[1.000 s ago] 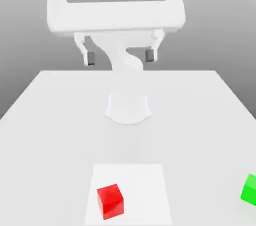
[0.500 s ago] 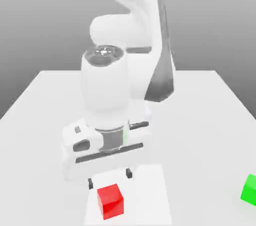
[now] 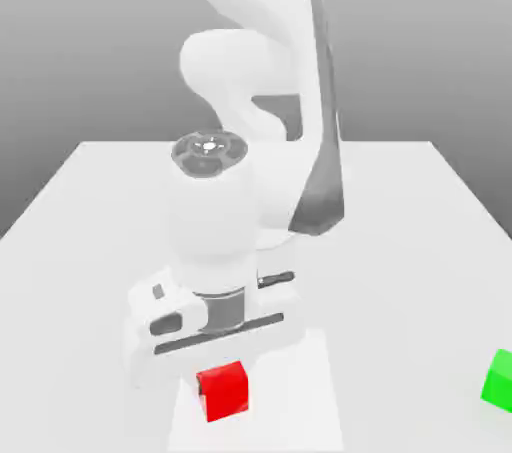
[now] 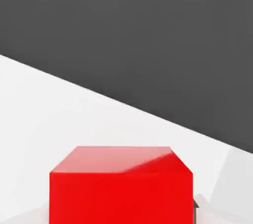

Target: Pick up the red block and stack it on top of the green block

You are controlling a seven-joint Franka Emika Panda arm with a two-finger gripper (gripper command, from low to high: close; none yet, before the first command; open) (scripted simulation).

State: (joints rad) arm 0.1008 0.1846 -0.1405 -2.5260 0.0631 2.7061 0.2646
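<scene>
Closed on the red block [image 3: 224,392], the end effector [image 3: 222,381] points down at the white patch, the green block [image 3: 499,381] well apart toward the exterior view's right.

Plain bright red block [image 3: 223,392], bright green block [image 3: 499,381], white and dark-grey arm [image 3: 212,211], pale grey-white tabletop [image 3: 400,271].

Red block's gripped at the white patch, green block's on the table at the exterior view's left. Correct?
Not quite: the green block is at the exterior view's right, as that view shows. It is on the table, and the red block is gripped at the white patch.
</scene>
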